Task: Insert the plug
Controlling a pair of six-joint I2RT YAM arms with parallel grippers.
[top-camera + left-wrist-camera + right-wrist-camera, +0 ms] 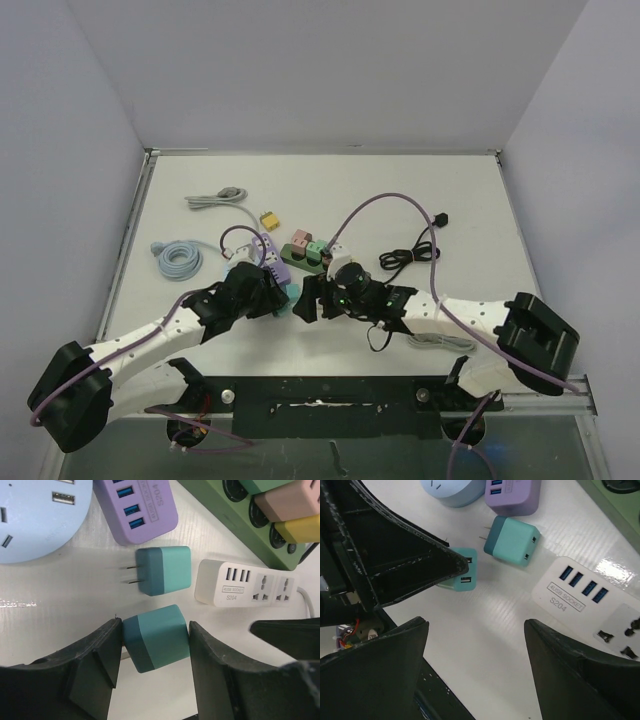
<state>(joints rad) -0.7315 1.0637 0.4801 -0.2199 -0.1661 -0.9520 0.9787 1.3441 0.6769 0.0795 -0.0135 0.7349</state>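
Note:
My left gripper is shut on a teal two-tone plug, held tilted just above the table; its prongs are hidden behind the left finger. A second, matching teal plug lies free on the table with its prongs pointing left. The white socket strip, with USB ports and two universal sockets, lies to the right of it. My right gripper is open and empty, hovering close to the left gripper, with the white strip at its right. In the top view both grippers meet near the table's front centre.
A purple USB strip and a round light-blue hub lie behind the plugs. A green power strip carries pink, yellow and green plugs. A black cable, a grey cable and a coiled blue cable lie farther out.

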